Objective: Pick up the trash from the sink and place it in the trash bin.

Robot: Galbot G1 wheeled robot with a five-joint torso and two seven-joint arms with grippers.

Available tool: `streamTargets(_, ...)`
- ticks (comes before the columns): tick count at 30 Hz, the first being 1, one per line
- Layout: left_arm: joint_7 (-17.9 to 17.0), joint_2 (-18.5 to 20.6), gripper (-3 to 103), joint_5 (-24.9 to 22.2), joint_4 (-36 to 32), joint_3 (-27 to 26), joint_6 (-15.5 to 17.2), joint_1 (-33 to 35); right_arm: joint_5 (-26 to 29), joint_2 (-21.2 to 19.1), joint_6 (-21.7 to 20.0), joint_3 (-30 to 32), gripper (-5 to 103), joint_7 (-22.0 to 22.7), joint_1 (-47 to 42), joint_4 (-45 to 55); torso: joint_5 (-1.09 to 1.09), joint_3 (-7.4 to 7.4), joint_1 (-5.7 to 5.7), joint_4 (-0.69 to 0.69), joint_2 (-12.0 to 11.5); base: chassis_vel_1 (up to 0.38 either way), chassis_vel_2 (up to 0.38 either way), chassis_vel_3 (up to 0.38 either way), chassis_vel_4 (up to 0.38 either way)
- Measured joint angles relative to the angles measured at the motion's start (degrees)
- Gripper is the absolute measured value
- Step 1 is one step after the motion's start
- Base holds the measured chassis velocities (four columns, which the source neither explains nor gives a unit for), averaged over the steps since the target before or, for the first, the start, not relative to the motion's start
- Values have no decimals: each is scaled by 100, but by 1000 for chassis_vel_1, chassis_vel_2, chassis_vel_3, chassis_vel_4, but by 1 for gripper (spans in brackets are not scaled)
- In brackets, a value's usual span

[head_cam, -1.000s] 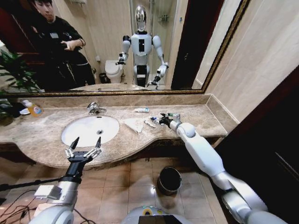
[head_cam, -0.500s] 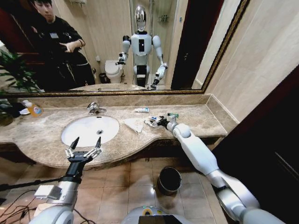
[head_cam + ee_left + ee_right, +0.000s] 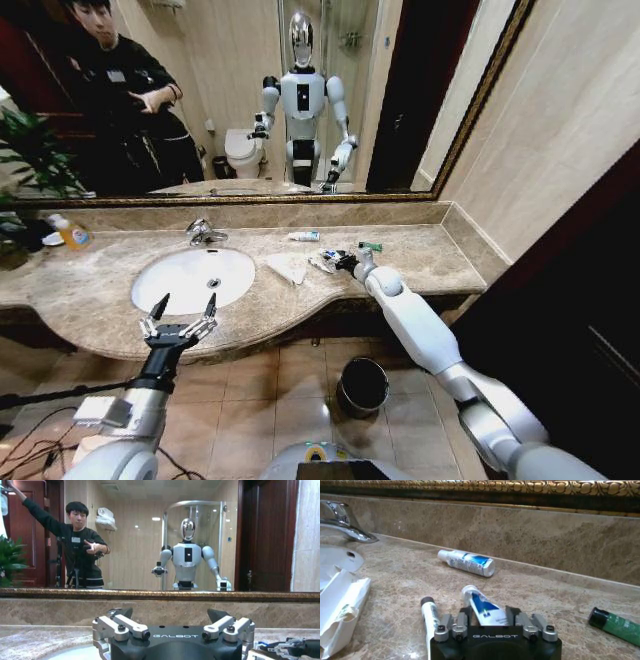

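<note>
My left gripper [image 3: 180,322] hangs at the near edge of the counter [image 3: 90,290], in front of the sink [image 3: 192,277], fingers spread wide, holding nothing; it looks parked out of the way. The basin itself looks bare. The trash lies on the counter right of it: a crumpled tissue [image 3: 289,266], a white-and-blue tube [image 3: 303,236] near the back wall, a green piece [image 3: 371,246] farthest right. My right gripper [image 3: 347,262] reaches among these; a small tube [image 3: 481,610] lies between its partly parted fingers, grasp unconfirmed. A second tube [image 3: 429,615] lies beside. The bin [image 3: 362,386] waits on the floor below.
</note>
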Motion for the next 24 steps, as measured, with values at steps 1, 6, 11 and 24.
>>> streamTargets(1, 0, 0, 100, 0, 0, 0, 0, 0, -2, -2, 17, 0, 44, 13, -1, 0, 0, 0, 0, 0, 0, 0, 0, 0, 0)
streamTargets(6, 0, 0, 100, 0, 0, 0, 0, 0, -3, -6, 54, 7, 34, 59, -1, 11, 0, 0, 0, 0, 0, 0, 0, 0, 0)
streamTargets(11, 0, 0, 100, 0, 0, 0, 0, 0, 13, -35, 62, 52, 33, 126, -24, 119, 0, 0, 0, 0, 0, 0, 0, 0, 0)
streamTargets(24, 0, 0, 100, 0, 0, 0, 0, 0, 27, -157, 62, 55, 32, 147, -146, 283, 0, 0, 0, 0, 0, 0, 0, 0, 0)
